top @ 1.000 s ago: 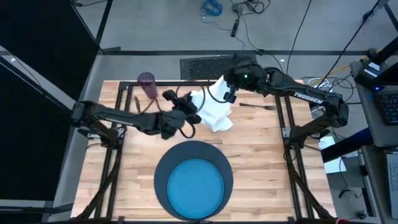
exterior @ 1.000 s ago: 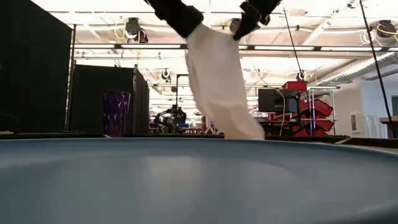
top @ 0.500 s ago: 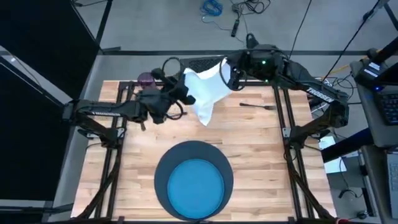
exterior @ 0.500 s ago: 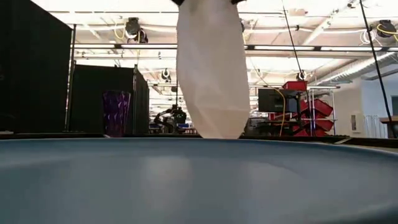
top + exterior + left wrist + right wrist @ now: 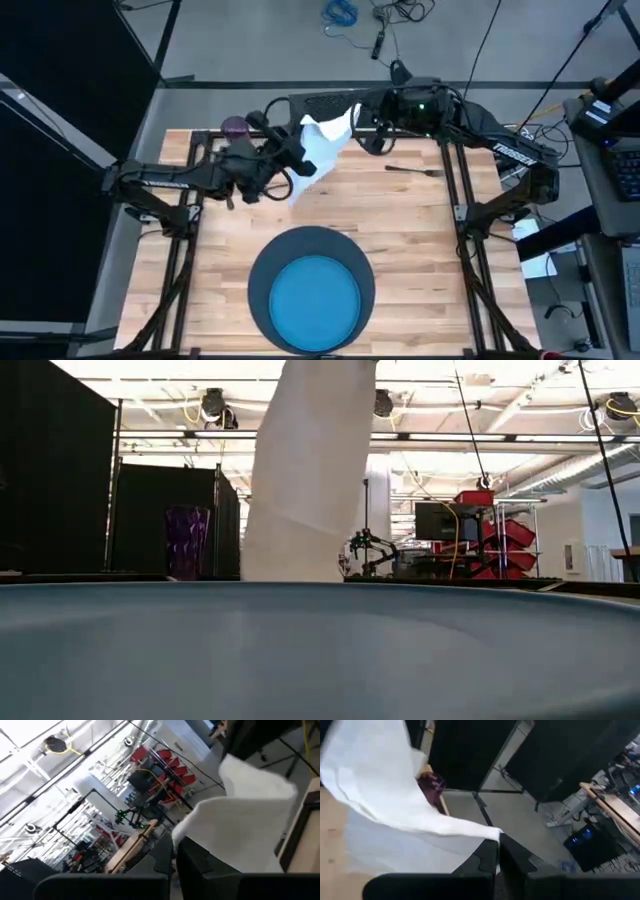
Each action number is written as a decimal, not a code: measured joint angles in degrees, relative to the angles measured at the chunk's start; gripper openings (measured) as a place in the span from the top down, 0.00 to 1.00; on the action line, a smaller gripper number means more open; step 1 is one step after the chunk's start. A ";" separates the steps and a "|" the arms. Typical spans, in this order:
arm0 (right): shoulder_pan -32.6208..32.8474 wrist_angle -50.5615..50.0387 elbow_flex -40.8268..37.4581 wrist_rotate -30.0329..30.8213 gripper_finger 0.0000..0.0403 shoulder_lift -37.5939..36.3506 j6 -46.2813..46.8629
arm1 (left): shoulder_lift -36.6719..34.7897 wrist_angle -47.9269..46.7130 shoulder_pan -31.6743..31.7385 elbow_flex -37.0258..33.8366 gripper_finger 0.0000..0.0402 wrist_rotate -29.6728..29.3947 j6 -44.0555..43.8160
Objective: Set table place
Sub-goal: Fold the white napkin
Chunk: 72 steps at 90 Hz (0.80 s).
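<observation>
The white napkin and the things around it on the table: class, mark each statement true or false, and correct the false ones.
1. Both hands, left hand and right hand, hold the napkin up. True.
2. The purple cup stands on the blue plate. False: it stands at the table's far edge.
3. The plate sits on the dark round mat. True.
4. The fork lies on the plate. False: it lies on the bare table.

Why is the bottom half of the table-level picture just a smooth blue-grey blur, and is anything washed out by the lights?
In the low view, the plate sits so close to the lens that its rim fills the lower half out of focus; ceiling lights behind bleach the top, and the hanging napkin nearly merges with them. In the left wrist view, the room looks tilted and soft. The high view is evenly lit.
</observation>
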 joint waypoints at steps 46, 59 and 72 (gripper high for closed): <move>9.61 -6.46 4.61 10.99 1.00 -0.32 2.17 | -0.06 0.53 -5.58 -0.02 1.00 -0.48 0.04; 13.08 -9.21 5.64 11.27 1.00 -0.27 4.23 | -0.06 1.43 -9.21 0.40 1.00 -1.14 0.22; 17.28 -9.82 5.68 16.83 1.00 -0.27 4.59 | -0.04 1.60 -13.32 2.47 1.00 -2.53 1.76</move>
